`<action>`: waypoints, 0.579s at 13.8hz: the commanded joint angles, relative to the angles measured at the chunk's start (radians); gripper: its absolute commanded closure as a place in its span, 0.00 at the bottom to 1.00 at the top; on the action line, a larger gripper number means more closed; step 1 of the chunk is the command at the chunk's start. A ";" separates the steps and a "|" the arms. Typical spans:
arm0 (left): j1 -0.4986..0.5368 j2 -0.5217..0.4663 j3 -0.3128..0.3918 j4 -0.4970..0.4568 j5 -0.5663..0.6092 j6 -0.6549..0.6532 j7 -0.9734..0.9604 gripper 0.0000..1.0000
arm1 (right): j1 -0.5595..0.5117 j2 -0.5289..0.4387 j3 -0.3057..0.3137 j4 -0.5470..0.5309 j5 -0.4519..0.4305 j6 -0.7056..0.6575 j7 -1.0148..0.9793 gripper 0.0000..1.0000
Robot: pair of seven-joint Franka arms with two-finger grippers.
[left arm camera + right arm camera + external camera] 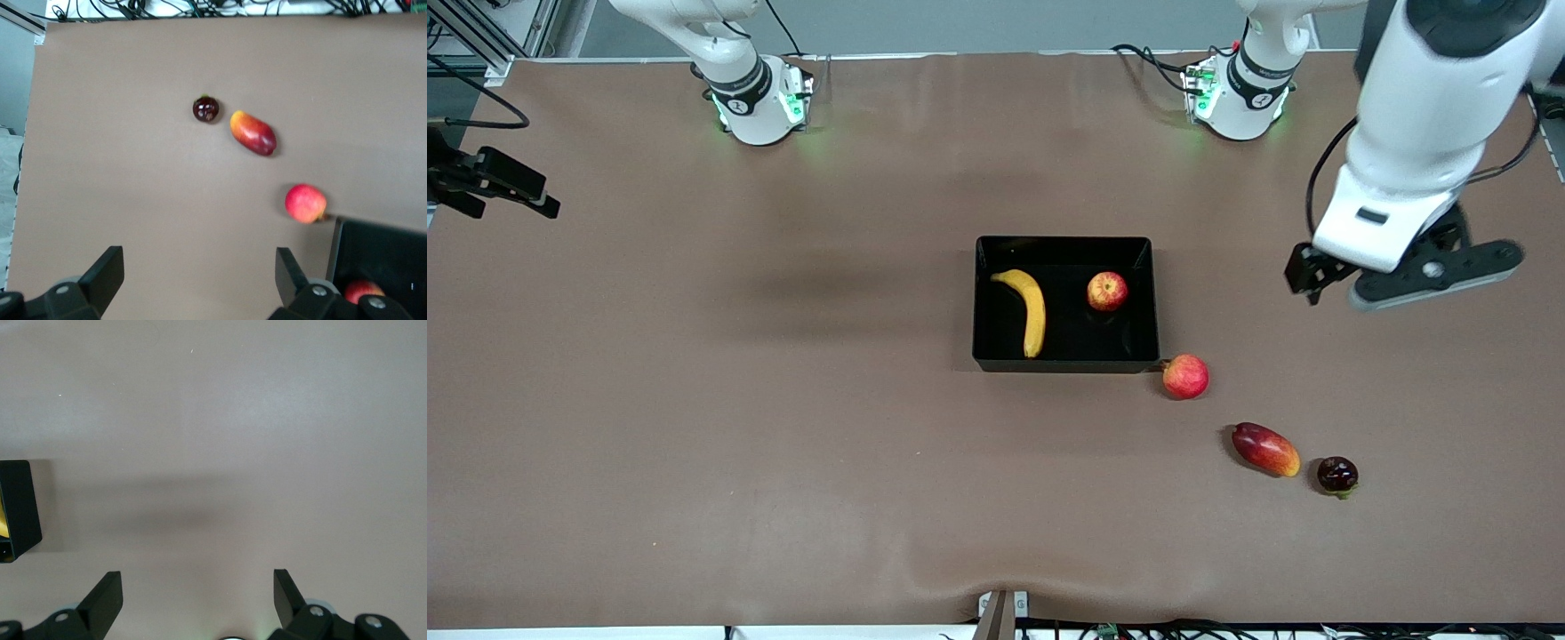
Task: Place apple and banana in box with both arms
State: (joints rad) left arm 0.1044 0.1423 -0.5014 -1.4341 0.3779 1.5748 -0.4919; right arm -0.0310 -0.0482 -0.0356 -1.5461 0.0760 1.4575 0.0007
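Front view: one banana (1030, 309) and one apple (1107, 291) are lying apart in the single black box (1065, 362). Three loose fruits are sitting outside: pink-red fruit (1185, 376) just beside the box corner, mango (1264, 449), dark fruit (1337, 475). Left gripper (200, 270) is hovering spread over bare table; right gripper (198, 593) likewise spread, empty.

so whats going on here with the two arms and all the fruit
Neither arm is handling anything. The banana and the apple both lie in the black box, apart from each other. The left gripper hangs open and empty over bare table toward the left arm's end. The right gripper hangs open and empty at the right arm's end. A pink-red fruit, a mango and a small dark fruit lie outside the box.
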 commanded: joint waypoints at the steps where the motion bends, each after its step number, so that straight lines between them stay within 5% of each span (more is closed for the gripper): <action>1: -0.040 -0.104 0.145 -0.061 -0.141 -0.025 0.122 0.00 | -0.007 -0.007 0.019 0.012 0.015 -0.022 0.016 0.00; 3: -0.103 -0.156 0.275 -0.100 -0.206 -0.027 0.191 0.00 | -0.006 -0.007 0.017 0.012 0.015 -0.034 0.019 0.00; 8: -0.150 -0.220 0.446 -0.143 -0.316 -0.027 0.320 0.00 | -0.024 -0.012 0.009 0.014 -0.001 -0.075 0.132 0.00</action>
State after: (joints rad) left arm -0.0142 -0.0303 -0.1123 -1.5400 0.1034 1.5456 -0.2153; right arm -0.0349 -0.0494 -0.0363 -1.5401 0.0755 1.4039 0.0716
